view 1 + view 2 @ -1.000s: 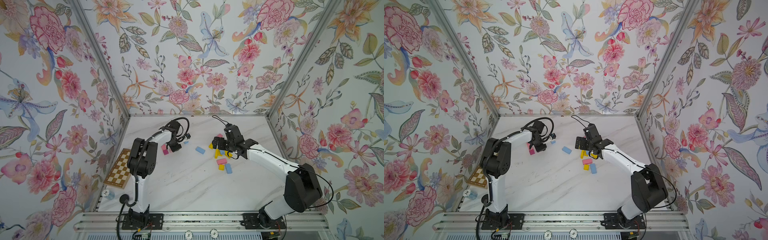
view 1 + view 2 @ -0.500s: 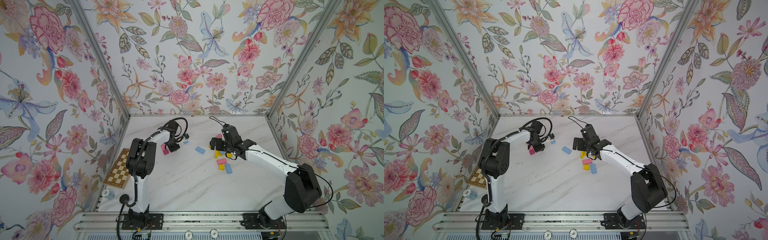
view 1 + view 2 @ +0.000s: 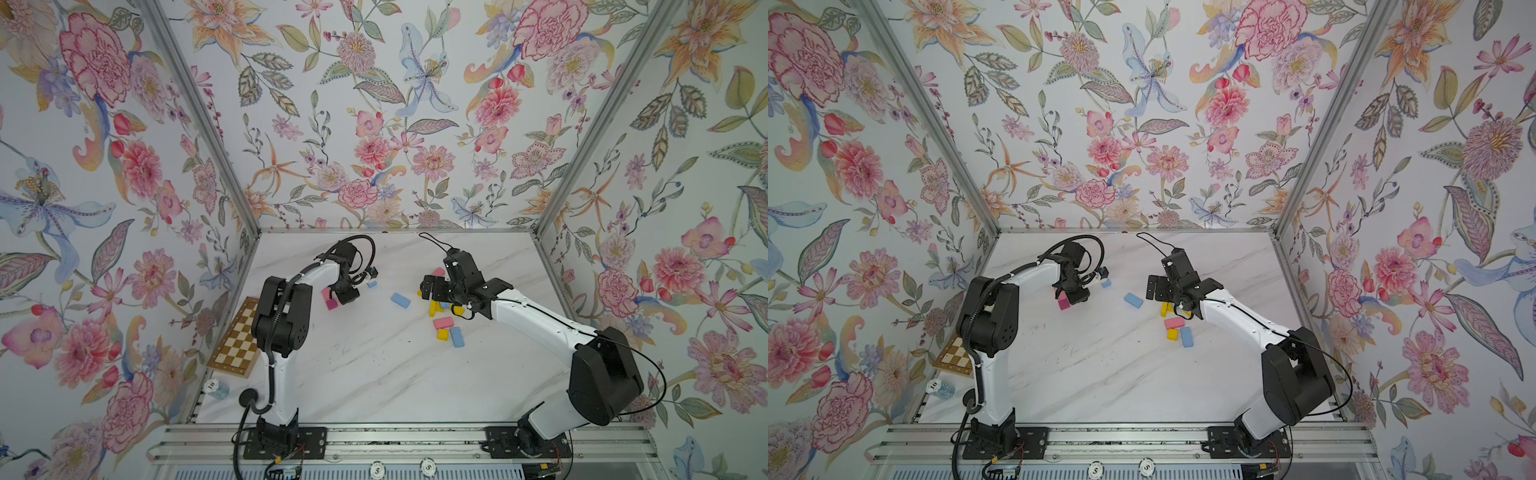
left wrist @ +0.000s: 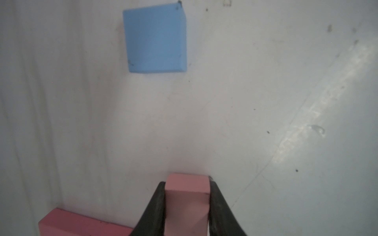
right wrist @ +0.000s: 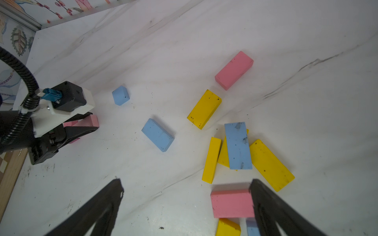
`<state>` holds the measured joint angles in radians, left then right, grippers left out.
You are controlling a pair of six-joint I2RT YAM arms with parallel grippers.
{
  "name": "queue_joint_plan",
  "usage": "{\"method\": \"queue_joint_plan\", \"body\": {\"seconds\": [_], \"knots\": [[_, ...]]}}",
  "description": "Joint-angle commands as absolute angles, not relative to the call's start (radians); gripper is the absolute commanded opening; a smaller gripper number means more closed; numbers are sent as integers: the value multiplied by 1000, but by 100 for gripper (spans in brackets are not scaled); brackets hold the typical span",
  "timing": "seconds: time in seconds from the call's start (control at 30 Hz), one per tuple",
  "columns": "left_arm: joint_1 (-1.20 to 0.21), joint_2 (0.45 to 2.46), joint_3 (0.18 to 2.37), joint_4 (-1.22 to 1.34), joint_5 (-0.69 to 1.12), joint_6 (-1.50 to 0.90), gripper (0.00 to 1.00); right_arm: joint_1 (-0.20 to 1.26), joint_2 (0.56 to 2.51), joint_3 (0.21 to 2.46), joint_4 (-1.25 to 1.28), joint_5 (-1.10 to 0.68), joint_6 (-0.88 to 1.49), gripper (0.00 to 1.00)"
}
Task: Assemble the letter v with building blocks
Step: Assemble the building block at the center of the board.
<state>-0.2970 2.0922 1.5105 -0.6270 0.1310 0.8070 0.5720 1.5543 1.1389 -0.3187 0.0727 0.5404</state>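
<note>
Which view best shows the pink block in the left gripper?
Left wrist view: the pink block sits close, clamped between the fingers. The right wrist view shows only its end; in both top views the left gripper largely covers it.

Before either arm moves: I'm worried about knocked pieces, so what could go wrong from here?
1. The left gripper is shut on a pink block close beside a darker pink block; setting it down could nudge that one.
2. The open right gripper hangs near a blue block lying across yellow blocks; descending might scatter them.
</note>
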Motion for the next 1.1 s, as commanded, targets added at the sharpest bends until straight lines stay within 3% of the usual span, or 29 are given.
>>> {"method": "queue_joint_plan", "body": {"seconds": [0.0, 0.87, 0.9, 0.97, 1.0, 1.07], "knots": [[-287, 2072, 1489, -659, 141, 806, 32, 575, 1563, 1160, -335, 95, 551, 99], [-289, 2065, 1528, -662, 166, 765, 45, 575, 1573, 1171, -333, 92, 543, 99], [-290, 2058, 1535, -662, 167, 760, 52, 574, 1574, 1174, -333, 92, 542, 99], [-291, 2047, 1554, -665, 182, 744, 87, 565, 1572, 1176, -333, 82, 542, 99], [-295, 2037, 1565, -664, 195, 736, 99, 555, 1569, 1176, -333, 74, 541, 99], [-302, 2011, 1568, -635, 199, 721, 99, 517, 1560, 1178, -342, 70, 527, 99]]}}
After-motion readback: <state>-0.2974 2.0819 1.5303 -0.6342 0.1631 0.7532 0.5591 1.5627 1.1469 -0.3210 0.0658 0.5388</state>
